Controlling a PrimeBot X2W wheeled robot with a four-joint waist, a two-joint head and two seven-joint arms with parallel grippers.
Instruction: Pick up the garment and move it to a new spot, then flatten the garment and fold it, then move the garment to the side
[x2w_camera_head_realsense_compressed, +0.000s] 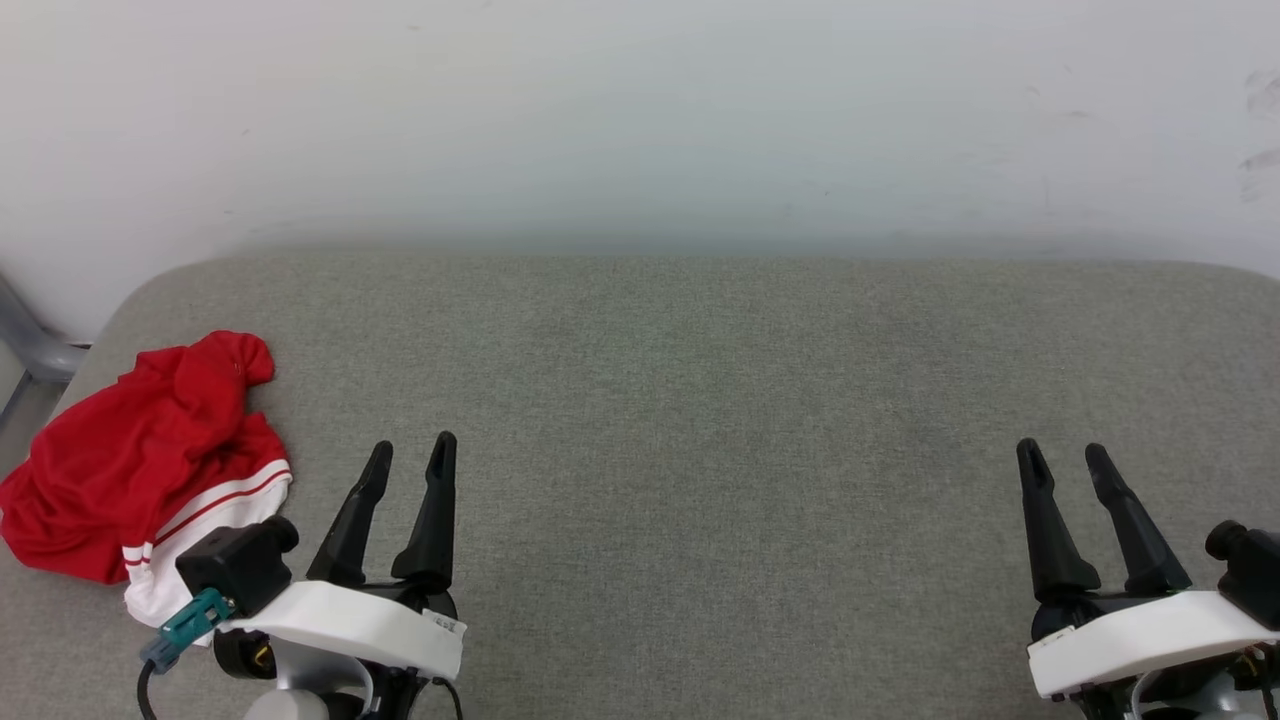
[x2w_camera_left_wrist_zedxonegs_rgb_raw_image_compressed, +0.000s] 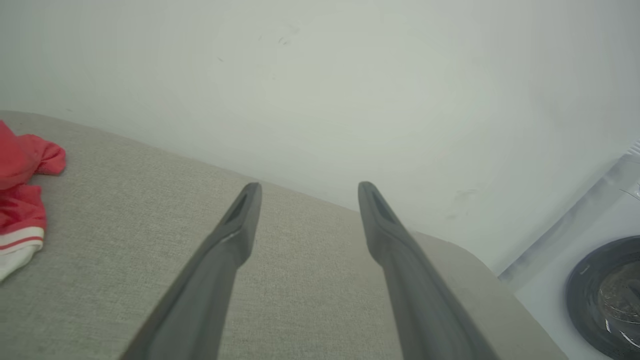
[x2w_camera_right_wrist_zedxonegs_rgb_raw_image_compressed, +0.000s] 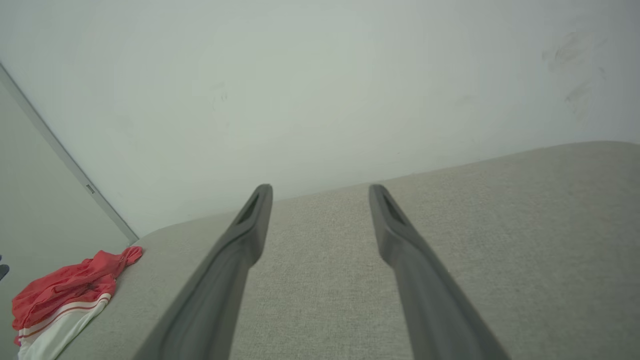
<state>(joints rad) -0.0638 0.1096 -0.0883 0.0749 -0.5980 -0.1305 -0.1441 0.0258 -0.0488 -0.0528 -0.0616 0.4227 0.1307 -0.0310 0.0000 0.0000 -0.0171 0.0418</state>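
fingers (x2w_camera_head_realsense_compressed: 433, 520) spread, garment (x2w_camera_head_realsense_compressed: 130, 470) bunched at left edge (grey surface (x2w_camera_head_realsense_compressed: 700, 420) open rightward)

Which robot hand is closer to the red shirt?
Left. The left gripper sits just beside the crumpled red shirt; the right gripper is far across the grey fabric surface.
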